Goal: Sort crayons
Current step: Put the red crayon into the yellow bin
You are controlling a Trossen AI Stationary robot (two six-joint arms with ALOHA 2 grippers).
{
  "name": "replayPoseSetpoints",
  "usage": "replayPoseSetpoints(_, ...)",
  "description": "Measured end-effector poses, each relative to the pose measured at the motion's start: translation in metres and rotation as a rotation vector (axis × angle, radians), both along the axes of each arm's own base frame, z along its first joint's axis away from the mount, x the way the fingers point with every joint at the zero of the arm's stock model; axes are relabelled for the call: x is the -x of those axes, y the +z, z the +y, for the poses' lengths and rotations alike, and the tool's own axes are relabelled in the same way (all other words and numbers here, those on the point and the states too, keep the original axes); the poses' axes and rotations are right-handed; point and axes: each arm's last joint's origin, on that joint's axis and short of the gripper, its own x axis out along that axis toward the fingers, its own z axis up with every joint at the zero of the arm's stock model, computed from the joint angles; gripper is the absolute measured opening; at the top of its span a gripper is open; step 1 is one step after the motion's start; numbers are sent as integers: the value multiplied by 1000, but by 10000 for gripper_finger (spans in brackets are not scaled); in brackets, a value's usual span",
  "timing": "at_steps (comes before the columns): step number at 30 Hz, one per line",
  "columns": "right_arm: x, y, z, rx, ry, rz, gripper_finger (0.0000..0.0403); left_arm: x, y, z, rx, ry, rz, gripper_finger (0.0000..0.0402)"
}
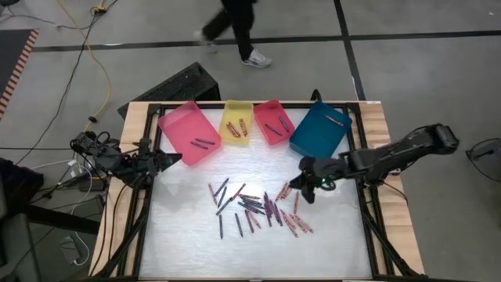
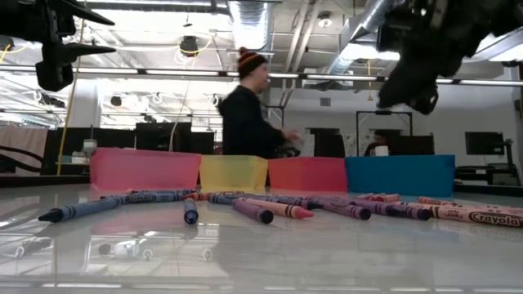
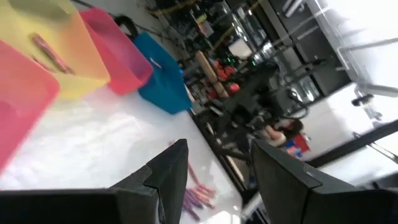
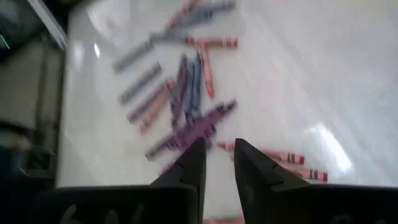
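Right gripper (image 1: 305, 185) hovers just right of the crayons (image 1: 254, 207) on the bench (image 1: 188, 235), jaws slightly apart and empty; left gripper (image 1: 174, 159), jaws apart, waits well left.

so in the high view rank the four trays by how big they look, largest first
1. blue tray
2. pink tray
3. yellow tray and red tray look about alike, so I won't rank them.
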Motion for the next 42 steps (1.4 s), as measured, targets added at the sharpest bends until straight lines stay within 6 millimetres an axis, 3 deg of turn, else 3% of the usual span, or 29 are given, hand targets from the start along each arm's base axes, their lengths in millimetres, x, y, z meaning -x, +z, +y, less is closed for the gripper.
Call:
replayPoseSetpoints(16,-50,-18,-4,322,258,264,85,0,-8,1,-95,50,95,165)
replayPoseSetpoints(25,-73,-31,-6,535,487,407,130,1,-14,3,-120,105,152,165)
replayPoseSetpoints(34,-102,-50,-5,619,614,457,159,1,-17,1,-92,26,160,165)
replayPoseSetpoints(42,-106,-60,-4,610,639,523,157,1,-18,1,-116,29,175,165)
